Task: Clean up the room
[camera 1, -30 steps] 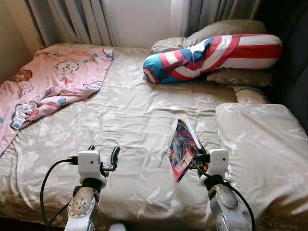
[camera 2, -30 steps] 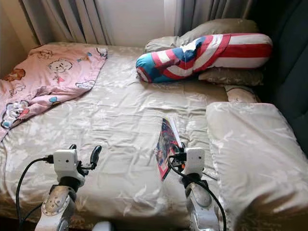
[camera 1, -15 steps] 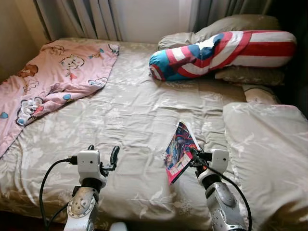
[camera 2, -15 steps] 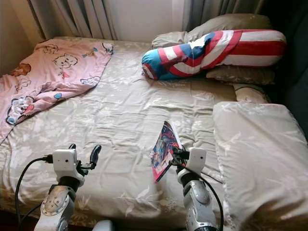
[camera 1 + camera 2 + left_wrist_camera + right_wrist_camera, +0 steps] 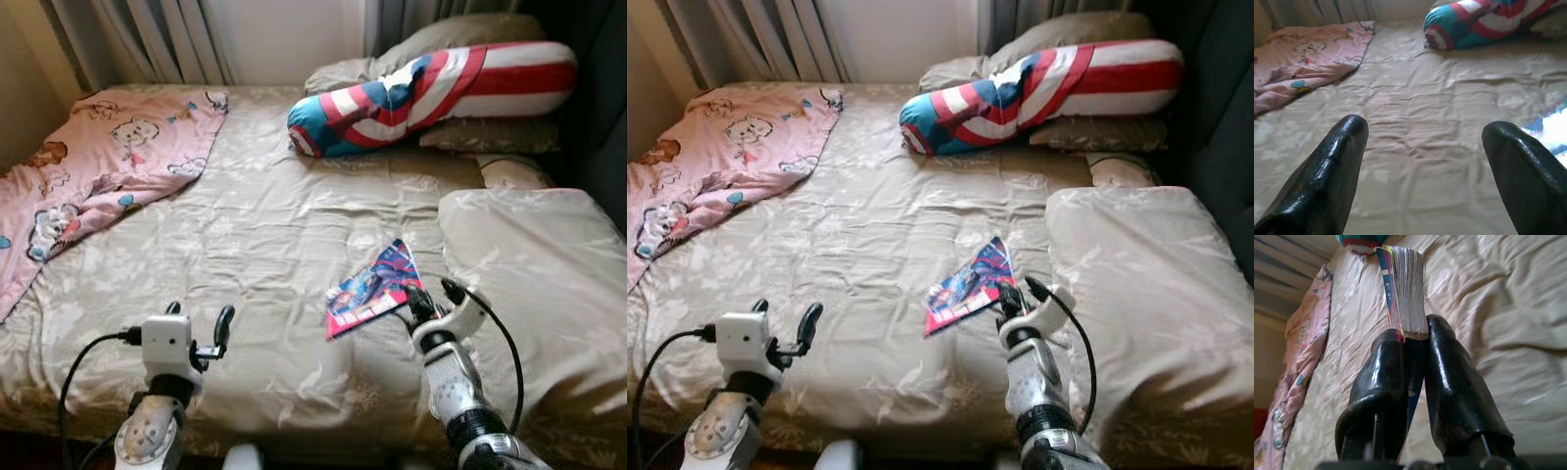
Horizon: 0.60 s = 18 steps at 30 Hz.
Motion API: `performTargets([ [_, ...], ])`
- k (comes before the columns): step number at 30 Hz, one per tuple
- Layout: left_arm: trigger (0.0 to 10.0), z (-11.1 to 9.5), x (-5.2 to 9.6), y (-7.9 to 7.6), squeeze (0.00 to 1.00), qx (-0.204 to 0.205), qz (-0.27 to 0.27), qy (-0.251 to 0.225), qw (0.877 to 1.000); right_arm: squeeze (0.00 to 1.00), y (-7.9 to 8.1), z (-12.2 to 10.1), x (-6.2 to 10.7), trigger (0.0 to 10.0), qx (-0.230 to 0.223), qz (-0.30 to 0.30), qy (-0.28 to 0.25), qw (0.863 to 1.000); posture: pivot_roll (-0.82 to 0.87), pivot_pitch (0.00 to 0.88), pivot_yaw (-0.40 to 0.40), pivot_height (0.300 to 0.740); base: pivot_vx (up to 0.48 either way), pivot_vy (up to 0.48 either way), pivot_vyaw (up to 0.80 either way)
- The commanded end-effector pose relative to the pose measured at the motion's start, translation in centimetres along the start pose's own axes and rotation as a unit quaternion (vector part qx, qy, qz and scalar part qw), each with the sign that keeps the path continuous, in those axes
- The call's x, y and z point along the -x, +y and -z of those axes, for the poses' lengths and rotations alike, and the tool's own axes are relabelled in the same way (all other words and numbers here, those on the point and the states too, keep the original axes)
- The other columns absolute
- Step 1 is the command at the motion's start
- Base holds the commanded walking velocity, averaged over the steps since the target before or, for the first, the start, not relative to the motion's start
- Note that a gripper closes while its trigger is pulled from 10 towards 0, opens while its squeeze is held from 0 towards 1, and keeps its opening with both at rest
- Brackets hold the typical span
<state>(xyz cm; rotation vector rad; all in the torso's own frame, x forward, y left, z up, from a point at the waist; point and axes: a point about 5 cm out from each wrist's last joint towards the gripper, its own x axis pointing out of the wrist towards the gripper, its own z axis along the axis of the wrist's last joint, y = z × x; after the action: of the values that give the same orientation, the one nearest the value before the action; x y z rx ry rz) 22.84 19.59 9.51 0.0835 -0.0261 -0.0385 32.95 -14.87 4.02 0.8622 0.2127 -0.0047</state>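
Note:
A colourful comic book (image 5: 372,287) is held low over the beige bed cover (image 5: 255,225), tilted nearly flat, right of the middle. My right gripper (image 5: 415,300) is shut on its near edge. In the right wrist view both black fingers (image 5: 1449,377) clamp the book (image 5: 1406,289) by its page edge. My left gripper (image 5: 199,317) hovers over the bed's front left part, open and holding nothing. Its two fingertips (image 5: 1332,166) stand far apart in the left wrist view.
A pink cartoon blanket (image 5: 88,166) lies crumpled at the far left of the bed. A red, white and blue bolster (image 5: 431,83) rests on grey pillows (image 5: 490,132) at the head. A thick beige pillow (image 5: 534,264) lies on the right side. Curtains (image 5: 147,39) hang behind.
My right gripper has turned the book from standing on edge to nearly flat and brought it down toward the bed. The view shifted slightly. The left gripper stayed open in place.

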Motion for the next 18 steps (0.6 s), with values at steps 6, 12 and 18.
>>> performTargets([
  [6, 10.0, -0.7, 1.6, 0.5, 0.0, -0.02, 0.017, 0.017, 1.0, 0.0, -1.4, -1.5, -0.1, 10.0, -0.048, 0.045, -0.03, 0.997, 0.19, 0.193, 0.089, 0.658, 0.0, 0.0, 0.0],
  [12, 10.0, -1.7, 3.0, 0.8, 0.0, -0.038, 0.026, 0.026, 0.999, 0.0, -4.5, -1.0, 1.4, 10.0, -0.061, 0.15, -0.018, 0.987, 0.24, 0.238, 0.106, 0.658, 0.0, 0.0, 0.0],
  [18, 10.0, -2.4, 3.6, 0.9, 0.0, -0.04, 0.03, 0.03, 0.998, 0.0, -5.8, -0.7, 2.2, 10.0, -0.067, 0.191, -0.012, 0.979, 0.26, 0.269, 0.116, 0.658, 0.0, 0.0, 0.0],
])
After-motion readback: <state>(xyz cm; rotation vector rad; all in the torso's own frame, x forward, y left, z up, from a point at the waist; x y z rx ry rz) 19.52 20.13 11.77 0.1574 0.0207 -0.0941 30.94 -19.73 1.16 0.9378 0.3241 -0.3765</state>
